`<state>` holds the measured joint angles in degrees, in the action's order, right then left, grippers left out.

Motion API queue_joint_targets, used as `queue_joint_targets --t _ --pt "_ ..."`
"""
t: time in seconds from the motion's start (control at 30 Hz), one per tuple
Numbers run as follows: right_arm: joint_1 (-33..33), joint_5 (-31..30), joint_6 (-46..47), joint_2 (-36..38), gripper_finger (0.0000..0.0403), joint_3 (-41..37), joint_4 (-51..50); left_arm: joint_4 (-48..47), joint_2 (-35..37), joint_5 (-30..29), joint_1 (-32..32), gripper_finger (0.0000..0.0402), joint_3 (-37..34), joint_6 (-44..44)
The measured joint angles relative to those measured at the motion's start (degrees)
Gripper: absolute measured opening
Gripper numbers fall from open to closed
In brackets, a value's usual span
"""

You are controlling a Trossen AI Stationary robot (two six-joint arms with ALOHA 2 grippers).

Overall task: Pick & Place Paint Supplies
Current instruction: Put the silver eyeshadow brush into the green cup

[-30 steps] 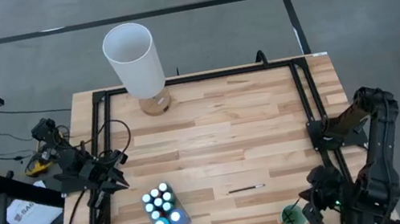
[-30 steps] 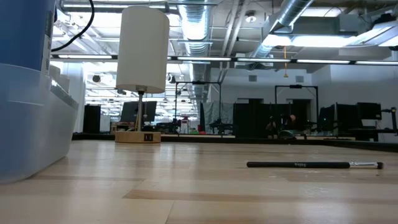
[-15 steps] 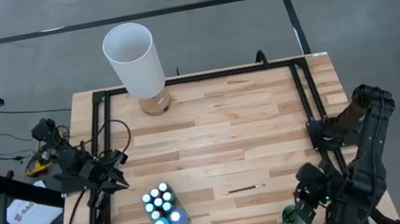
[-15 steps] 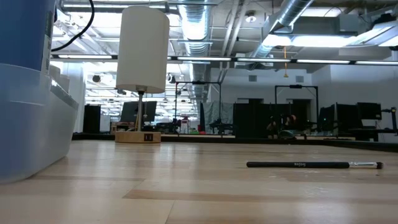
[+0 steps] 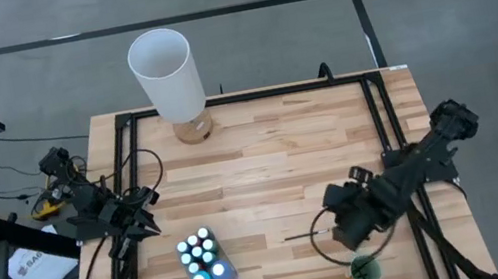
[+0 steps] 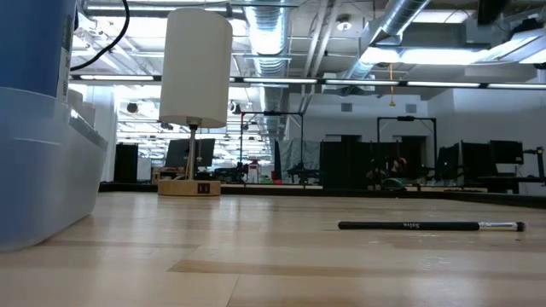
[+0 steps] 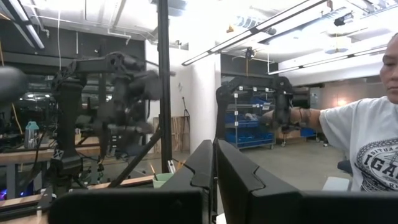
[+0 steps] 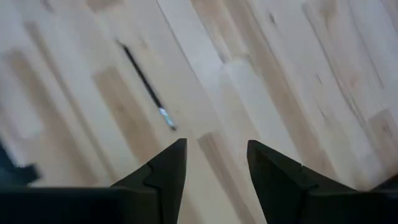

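1 thin dark brush (image 5: pixel 306 235) flat on the wooden table (image 5: pixel 272 156), toward the near edge and right of centre; same brush seen in the low view (image 6: pixel 431 226) and past the right fingers in the right wrist view (image 8: pixel 147 85). Right gripper (image 5: pixel 331 232) poised above the table just beside the brush's pale-tipped end, jaws parted with bare wood visible between the 2 fingers (image 8: pixel 168 171), nothing held. Small green cup (image 5: pixel 364 270) at the near edge, just nearer than the right gripper, with thin dark brush handles standing in it. Cluster of white-capped paint bottles (image 5: pixel 204 256) in a clear tray at the near left, well apart from the loose brush; tray wall (image 6: pixel 43 183) filling the left of the low view. Left gripper (image 5: pixel 147 225) parked at the table's left edge, beside the frame rail, fingers (image 7: pixel 202 168) pressed together and empty. Tall white cylinder (image 5: pixel 166 75) on a round wooden base at the far edge, left of centre. Beyond the table, 1 person in a pale printed T-shirt (image 7: pixel 357 146) at the margin of the left wrist view.
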<state>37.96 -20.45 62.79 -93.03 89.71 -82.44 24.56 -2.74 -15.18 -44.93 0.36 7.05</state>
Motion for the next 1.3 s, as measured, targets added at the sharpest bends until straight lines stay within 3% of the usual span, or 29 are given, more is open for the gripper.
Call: queue_joint_targets --t 0.2,0.67,0.87,1.3 --pt "-4.42 8.15 -7.78 0.17 0.018 -9.48 7.94 0.02 0.0 0.0 0.0 0.0008 -0.02 0.0" --pt "-8.26 15.64 -19.52 0.15 0.0188 -32.36 40.15 0.02 0.0 0.0 0.0 0.0008 -0.02 0.0" --pt "-9.58 16.16 -21.61 -0.04 0.0191 -35.84 46.06 0.02 0.0 0.0 0.0 0.0008 -0.02 0.0" --pt "-8.5 16.5 -22.73 -2.46 0.0177 -37.59 48.75 0.02 0.0 -0.01 0.0 0.0008 -0.02 0.0"
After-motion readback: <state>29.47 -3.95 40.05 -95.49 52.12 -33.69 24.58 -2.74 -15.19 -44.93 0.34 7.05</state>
